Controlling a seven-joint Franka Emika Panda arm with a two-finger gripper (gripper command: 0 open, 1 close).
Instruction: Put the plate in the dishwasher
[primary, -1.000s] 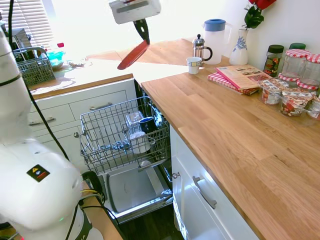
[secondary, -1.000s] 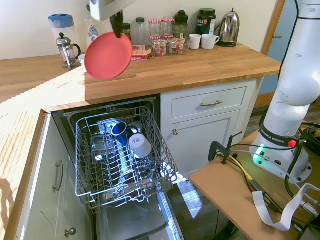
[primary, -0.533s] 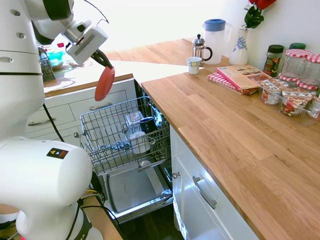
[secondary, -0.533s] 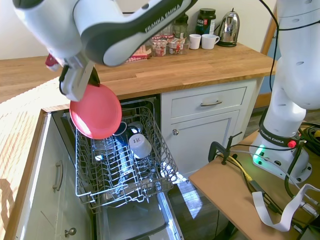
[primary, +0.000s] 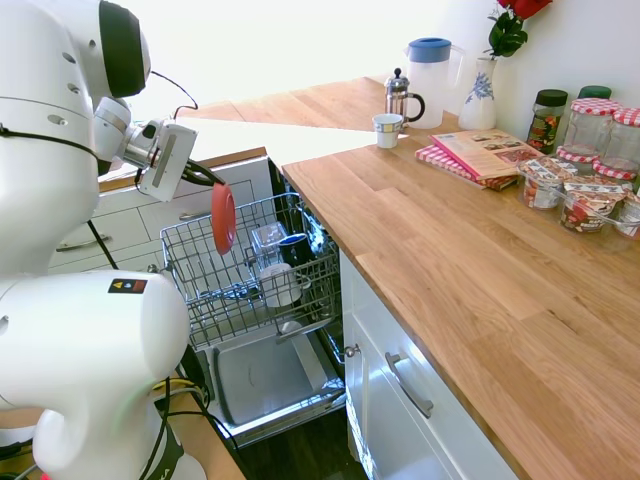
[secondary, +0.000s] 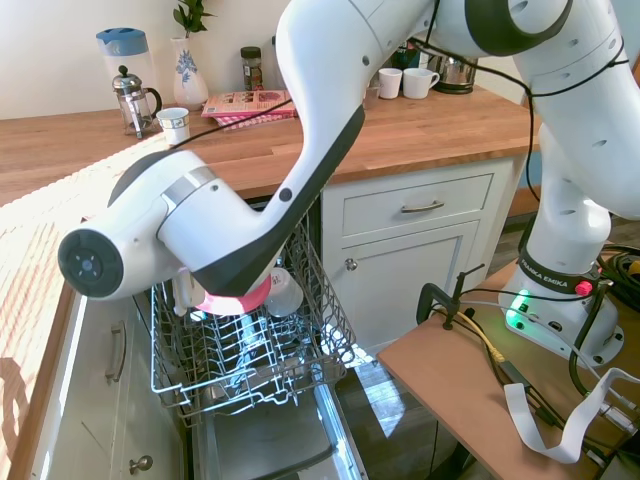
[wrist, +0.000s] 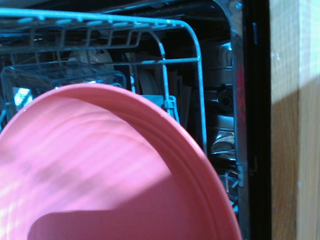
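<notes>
Coral-red and turned on edge, the plate (primary: 223, 217) is hanging upright over the dishwasher's (primary: 250, 300) pulled-out wire rack (primary: 205, 262), its lower rim sitting just above the rack's left part in the first exterior view. The gripper (primary: 209, 178) is pinching the plate by its upper edge, with the dark fingers closing on the rim from the left. In the second exterior view the white arm is covering part of the scene, and only a pink arc of the plate (secondary: 236, 302) is peeking out beneath it, over the middle of the rack (secondary: 250, 350). In the wrist view the plate (wrist: 100, 170) is filling the lower half of the picture, with the rack's blue-tinted wires (wrist: 150, 45) and the dark dishwasher interior lying beyond it.

Inside the rack a blue mug (primary: 294, 248), a clear glass (primary: 268, 240) and a white cup (primary: 280, 285) are sitting toward the right, near the plate; whether any is touching it is unclear. The steel-lined door (primary: 262, 375) is lying open below the rack. On the wooden counter (primary: 450, 260) far right, a French press (primary: 401, 97), a small cup (primary: 387, 129), a white jug with a blue lid (primary: 433, 68), a patterned vase (primary: 479, 93) and several jars (primary: 590, 125) are standing well apart from the dishwasher.
</notes>
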